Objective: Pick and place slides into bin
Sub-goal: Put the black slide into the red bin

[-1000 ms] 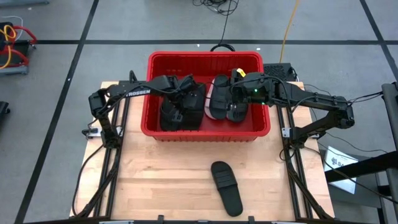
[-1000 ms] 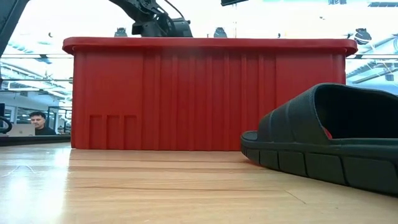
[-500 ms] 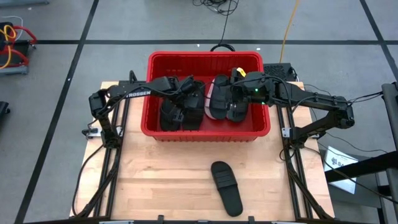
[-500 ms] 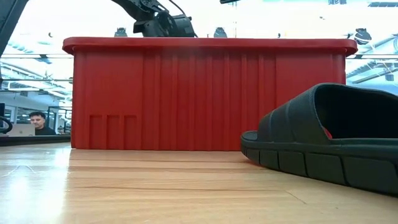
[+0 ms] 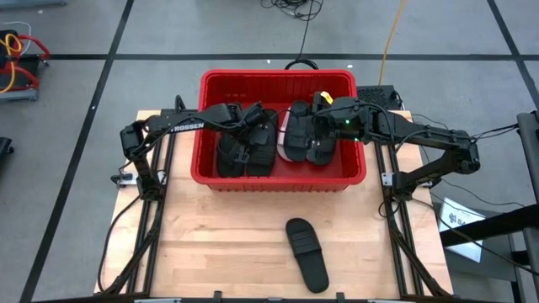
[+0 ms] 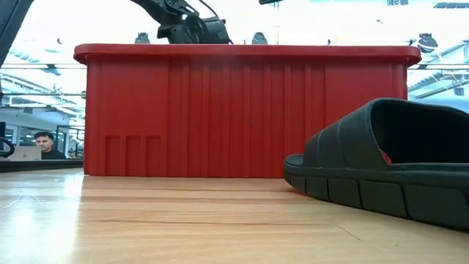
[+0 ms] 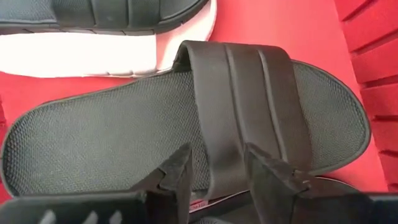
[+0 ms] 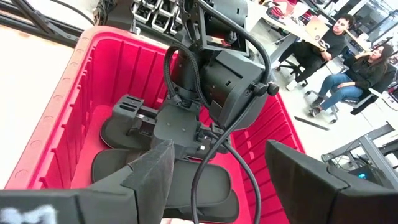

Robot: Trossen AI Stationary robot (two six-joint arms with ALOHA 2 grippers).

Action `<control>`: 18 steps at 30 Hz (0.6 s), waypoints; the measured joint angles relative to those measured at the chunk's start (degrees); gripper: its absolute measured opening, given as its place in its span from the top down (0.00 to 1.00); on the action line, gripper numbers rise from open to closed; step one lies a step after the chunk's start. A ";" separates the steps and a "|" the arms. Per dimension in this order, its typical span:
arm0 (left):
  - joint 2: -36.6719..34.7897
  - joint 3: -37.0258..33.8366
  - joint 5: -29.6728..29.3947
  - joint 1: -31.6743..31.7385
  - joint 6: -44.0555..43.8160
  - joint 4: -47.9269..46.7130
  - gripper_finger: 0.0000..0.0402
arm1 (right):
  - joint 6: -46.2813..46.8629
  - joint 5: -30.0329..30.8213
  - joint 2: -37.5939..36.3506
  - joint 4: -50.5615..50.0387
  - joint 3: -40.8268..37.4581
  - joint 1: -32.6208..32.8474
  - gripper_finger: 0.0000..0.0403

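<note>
White lettering "TROSSEN" along the left arm (image 5: 187, 125), on the link just left of the bin (image 5: 279, 177), read from the overhead camera. Printed marks on a white sheet on the floor right of the table (image 5: 210, 252), too small to read. Nothing else legible.

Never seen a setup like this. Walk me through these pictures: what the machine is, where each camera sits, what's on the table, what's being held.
Two dark robot arms work at a wooden table. One camera looks straight down, one sits at tabletop height, one rides each wrist. The left arm reaches into the red bin, which already holds several slides; the right is held above it. The left gripper has its fingers apart, straddling the strap of a black slide that lies in the bin. The right gripper is partly open and empty. One black slide on the table is still outside the bin.
</note>
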 joint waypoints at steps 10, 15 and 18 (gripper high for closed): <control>-0.06 3.39 -0.84 -0.02 -2.91 -2.56 0.66 | 0.00 -0.16 -0.01 -0.02 0.00 -0.01 0.40; -0.09 9.28 -0.84 -0.01 -4.64 -6.18 0.66 | 0.00 -0.16 -0.56 -0.77 0.00 0.00 0.40; -0.09 13.72 -0.86 -0.28 -6.55 -10.28 0.66 | -0.85 -0.10 -2.12 -3.36 0.00 0.68 0.40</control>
